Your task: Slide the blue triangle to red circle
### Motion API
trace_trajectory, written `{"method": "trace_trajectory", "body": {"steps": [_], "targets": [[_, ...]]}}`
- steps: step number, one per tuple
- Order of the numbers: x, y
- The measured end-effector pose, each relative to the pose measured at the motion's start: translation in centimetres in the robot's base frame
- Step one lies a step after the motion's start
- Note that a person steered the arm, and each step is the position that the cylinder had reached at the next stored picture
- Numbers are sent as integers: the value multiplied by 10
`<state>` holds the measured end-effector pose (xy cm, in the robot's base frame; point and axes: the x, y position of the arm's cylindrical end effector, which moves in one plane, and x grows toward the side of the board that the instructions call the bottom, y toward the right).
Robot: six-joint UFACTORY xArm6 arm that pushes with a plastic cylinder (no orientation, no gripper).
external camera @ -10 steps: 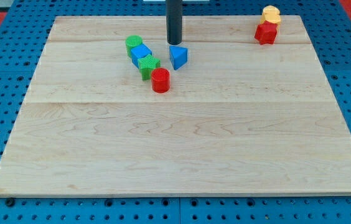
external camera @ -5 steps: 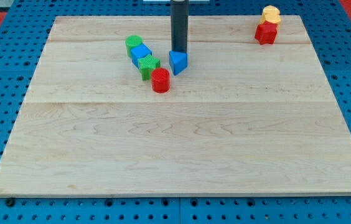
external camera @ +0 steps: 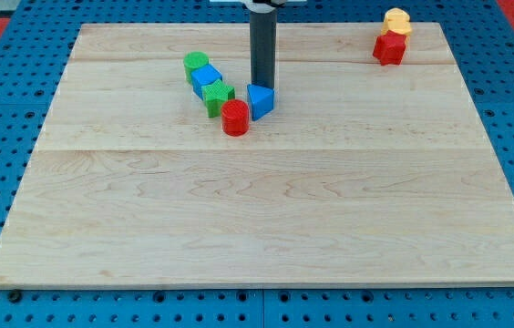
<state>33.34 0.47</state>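
No legible text anywhere

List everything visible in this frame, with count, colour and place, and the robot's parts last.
blue triangle: 1, blue, upper middle, touching the red circle
red circle: 1, red, just left of the triangle
green cylinder: 1, green, top of the left-hand cluster
blue block: 1, blue, below the cylinder
green block: 1, green, above-left of the red circle
red block: 1, red, top right
yellow block: 1, yellow, above the red block
wooden board: 1, light wood
my tip: 1, dark rod, at the triangle's top edge
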Motion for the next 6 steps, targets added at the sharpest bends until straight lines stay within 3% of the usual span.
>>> {"method": "trace_trajectory", "body": {"steps": [6], "targets": [[15, 0]]}}
